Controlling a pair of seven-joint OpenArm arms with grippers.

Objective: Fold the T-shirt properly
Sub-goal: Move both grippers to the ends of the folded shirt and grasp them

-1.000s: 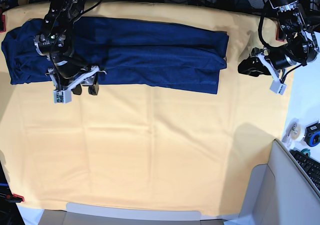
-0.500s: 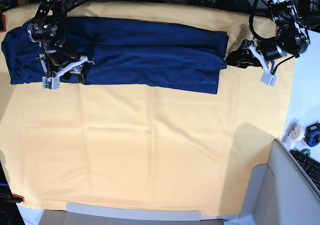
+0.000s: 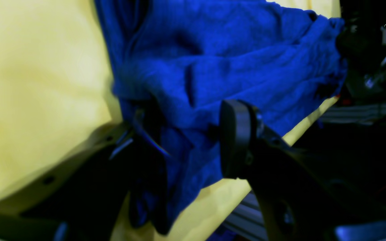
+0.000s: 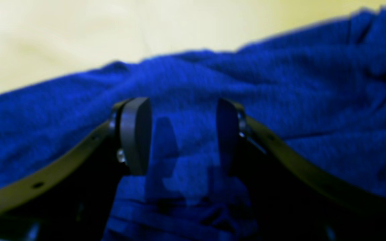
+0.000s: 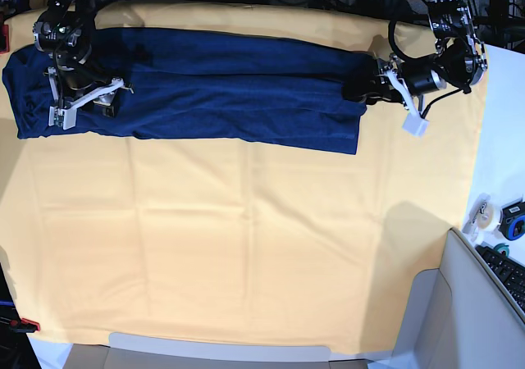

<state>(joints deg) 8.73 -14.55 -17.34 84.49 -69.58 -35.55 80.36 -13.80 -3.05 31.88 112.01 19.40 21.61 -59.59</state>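
Observation:
The T-shirt (image 5: 230, 86) is dark navy and lies as a long folded band across the far side of the yellow table cloth (image 5: 246, 238). My left gripper (image 5: 358, 88) is at the shirt's right end. In the left wrist view the left gripper (image 3: 189, 140) has its jaws apart with the shirt's edge (image 3: 233, 60) between them. My right gripper (image 5: 109, 102) is over the shirt's left part. In the right wrist view the right gripper (image 4: 183, 134) is open, its pads (image 4: 136, 134) well above the fabric (image 4: 280, 100) and holding nothing.
Tape rolls (image 5: 484, 215) and a blue object (image 5: 515, 220) lie off the cloth at the right, with a keyboard (image 5: 509, 275) below them. A grey box (image 5: 443, 320) stands at the front right corner. Red clamps (image 5: 25, 324) hold the cloth's left edge.
My right gripper has moved up and to the left, from the shirt's near edge to above its left part. My left gripper has moved left from the bare cloth onto the shirt's right end.

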